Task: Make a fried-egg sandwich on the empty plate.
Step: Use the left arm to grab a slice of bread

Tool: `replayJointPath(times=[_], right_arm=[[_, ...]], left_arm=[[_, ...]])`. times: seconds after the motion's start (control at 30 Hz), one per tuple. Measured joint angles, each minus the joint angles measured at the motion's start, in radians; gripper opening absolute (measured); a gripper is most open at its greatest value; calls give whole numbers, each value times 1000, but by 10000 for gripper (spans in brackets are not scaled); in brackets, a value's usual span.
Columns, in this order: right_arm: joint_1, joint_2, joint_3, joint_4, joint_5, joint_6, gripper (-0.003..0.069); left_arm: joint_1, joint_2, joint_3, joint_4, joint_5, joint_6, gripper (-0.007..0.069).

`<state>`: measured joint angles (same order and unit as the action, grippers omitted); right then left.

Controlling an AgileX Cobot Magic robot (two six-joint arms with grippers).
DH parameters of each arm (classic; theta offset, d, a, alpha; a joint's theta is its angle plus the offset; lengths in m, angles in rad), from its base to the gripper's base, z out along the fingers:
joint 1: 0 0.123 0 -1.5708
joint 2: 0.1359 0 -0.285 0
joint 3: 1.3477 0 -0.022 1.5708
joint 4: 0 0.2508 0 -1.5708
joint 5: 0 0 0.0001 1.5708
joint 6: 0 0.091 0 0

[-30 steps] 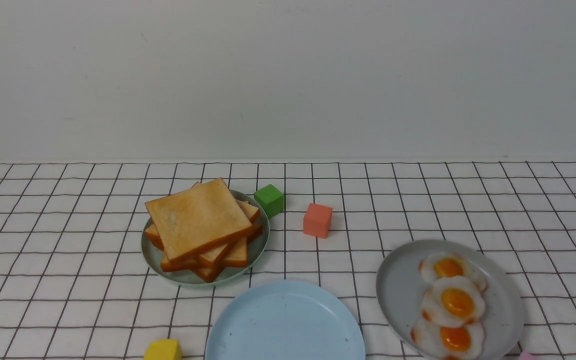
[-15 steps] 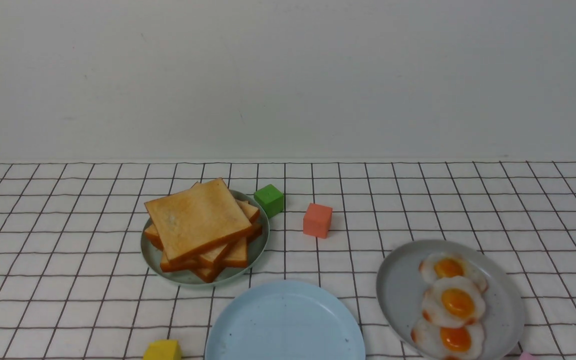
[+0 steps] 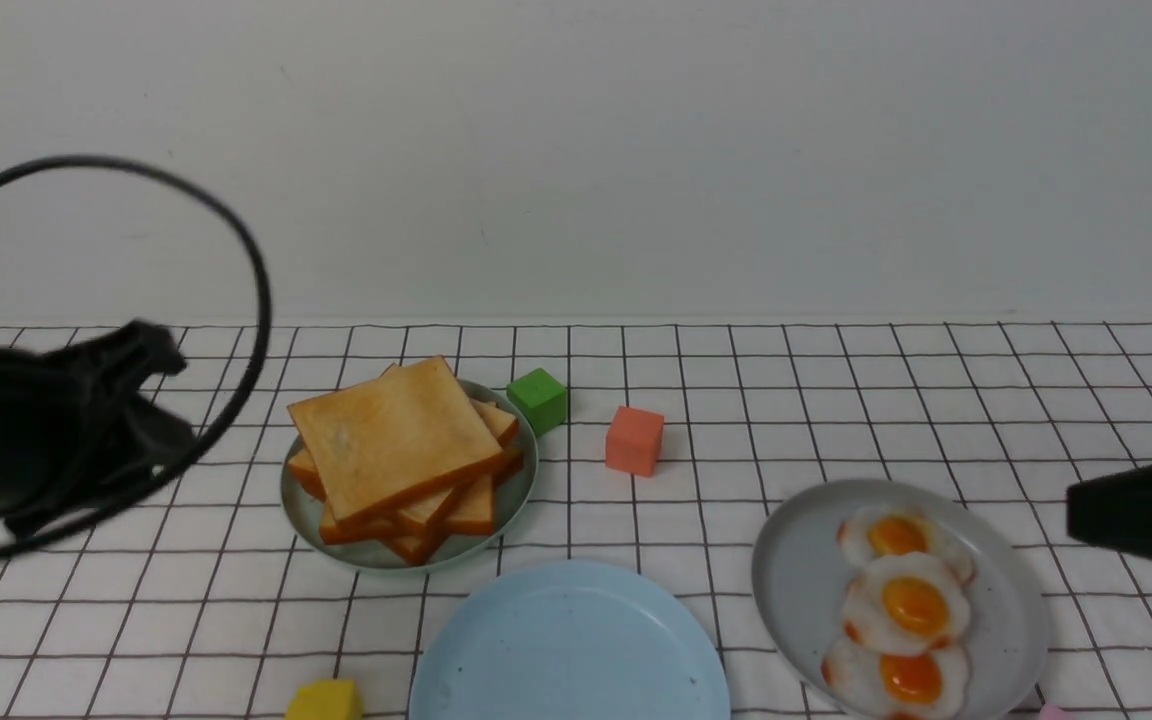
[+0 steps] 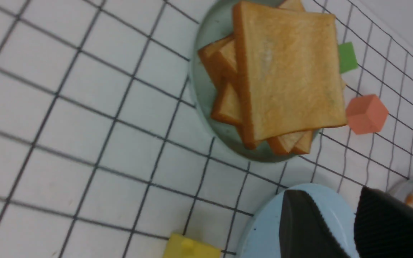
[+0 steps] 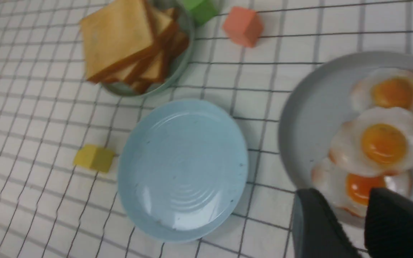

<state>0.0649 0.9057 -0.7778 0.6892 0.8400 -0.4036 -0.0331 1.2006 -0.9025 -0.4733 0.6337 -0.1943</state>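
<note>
Both end effectors (image 3: 168, 400) (image 3: 1086, 512) newly visible, edge-cropped

Entered view: left arm (image 3: 36, 440) at left edge, right arm (image 3: 1151, 510) at right edge.

The fried eggs (image 5: 384, 143) look glossy, the blue plate (image 5: 181, 168) smooth and shiny, the tablecloth (image 3: 836, 400) matt.

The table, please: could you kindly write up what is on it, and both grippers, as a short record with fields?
blue plate: empty, centre, nearest the robot
toast stack: on the green plate, left side
fried eggs: three in a row on the grey plate, right side
loose blocks: green block, pink block, yellow block
left gripper: open, holding nothing
right gripper: open, holding nothing
sandwich: not started
</note>
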Motion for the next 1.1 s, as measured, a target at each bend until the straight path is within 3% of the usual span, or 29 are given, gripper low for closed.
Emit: replayJointPath(times=[0.1, 0.13, 0.2, 0.3, 0.37, 0.5, 0.57, 0.7, 1.1], right_arm=[[25, 0, 0, 36, 54, -117, 241], [27, 0, 0, 36, 54, -124, 241], [31, 0, 0, 41, 100, -172, 241], [34, 0, 0, 42, 126, -179, 241], [34, 0, 0, 42, 130, -175, 241], [34, 0, 0, 50, 131, -172, 242], [34, 0, 0, 67, 126, -171, 242], [34, 0, 0, 99, 122, -171, 242], [34, 0, 0, 160, 121, -171, 242]], left_arm=[[73, 159, -115, -166, 95, 194, 238], [73, 159, -123, -166, 95, 194, 238], [157, 302, -205, -326, 202, 344, 238], [238, 448, -277, -455, 293, 495, 243], [266, 522, -306, -479, 305, 550, 267], [271, 610, -345, -480, 293, 580, 346], [268, 678, -385, -495, 277, 614, 441], [268, 766, -452, -540, 280, 699, 507], [268, 922, -513, -642, 325, 793, 473]])
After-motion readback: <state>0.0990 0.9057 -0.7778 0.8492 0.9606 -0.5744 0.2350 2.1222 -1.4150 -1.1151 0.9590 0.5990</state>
